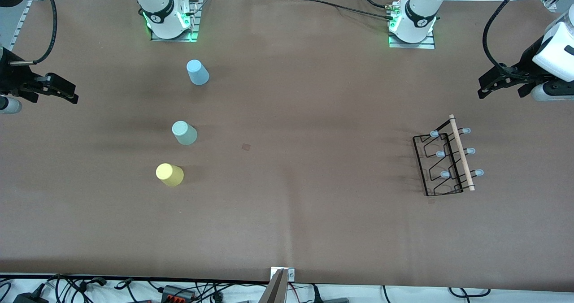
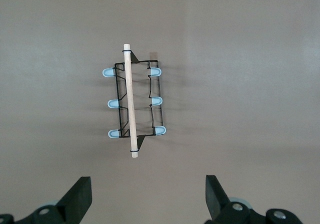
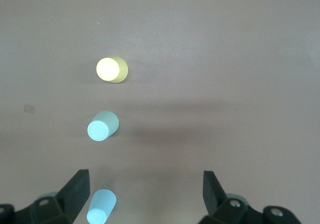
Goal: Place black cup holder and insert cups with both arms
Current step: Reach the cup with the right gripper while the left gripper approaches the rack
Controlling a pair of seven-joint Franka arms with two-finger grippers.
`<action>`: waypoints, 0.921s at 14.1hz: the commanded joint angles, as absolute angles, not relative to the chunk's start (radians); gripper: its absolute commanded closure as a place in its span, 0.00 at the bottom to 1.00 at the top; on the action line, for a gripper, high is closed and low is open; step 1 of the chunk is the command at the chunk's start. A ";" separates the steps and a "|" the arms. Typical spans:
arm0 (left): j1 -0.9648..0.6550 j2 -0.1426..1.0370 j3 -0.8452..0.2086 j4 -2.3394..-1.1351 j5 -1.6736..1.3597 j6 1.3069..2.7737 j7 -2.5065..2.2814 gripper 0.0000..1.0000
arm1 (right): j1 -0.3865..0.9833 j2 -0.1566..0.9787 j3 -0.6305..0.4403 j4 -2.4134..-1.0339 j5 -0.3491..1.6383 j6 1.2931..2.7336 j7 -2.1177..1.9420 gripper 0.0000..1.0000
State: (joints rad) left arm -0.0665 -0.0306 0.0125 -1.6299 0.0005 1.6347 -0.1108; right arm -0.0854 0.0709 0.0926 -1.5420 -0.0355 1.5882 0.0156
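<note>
The thin black wire cup holder [image 2: 133, 104] with its wooden rod lies at twelve o'clock from the wide-open, empty left gripper [image 2: 148, 199], rod pointing toward the claw; the right gripper [image 3: 145, 196], also open and empty, waits above the pastel plastic cups [image 3: 103, 126].

My brown table [image 1: 287, 222] carries the black cup holder [image 1: 446, 159] toward my left arm's edge, and blue [image 1: 197, 72], mint [image 1: 184, 132] and yellow [image 1: 169, 174] cups upside down toward my right arm's edge.

Black cup holder [image 1: 444, 162] standing empty, blue [image 1: 197, 72], mint [image 1: 184, 132], yellow cups [image 1: 169, 174] upside-down
</note>
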 commanded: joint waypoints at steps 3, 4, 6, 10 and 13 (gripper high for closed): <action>-0.072 -0.028 0.014 -1.617 -0.005 1.626 -0.104 0.00 | -0.089 0.051 0.094 -1.569 -0.021 1.595 0.005 0.00; -0.072 -0.028 0.014 -1.614 -0.005 1.626 -0.104 0.00 | -0.089 0.051 0.092 -1.572 -0.021 1.592 0.005 0.00; -0.072 -0.026 0.014 -1.611 -0.005 1.626 -0.104 0.00 | -0.084 0.049 0.095 -1.601 -0.021 1.586 0.002 0.00; -0.072 -0.025 0.014 -1.611 -0.005 1.626 -0.104 0.00 | -0.071 0.066 0.100 -1.672 -0.028 1.588 -0.002 0.00; -0.072 -0.023 0.015 -1.611 -0.006 1.626 -0.113 0.00 | -0.069 0.083 0.101 -1.758 -0.023 1.658 0.002 0.00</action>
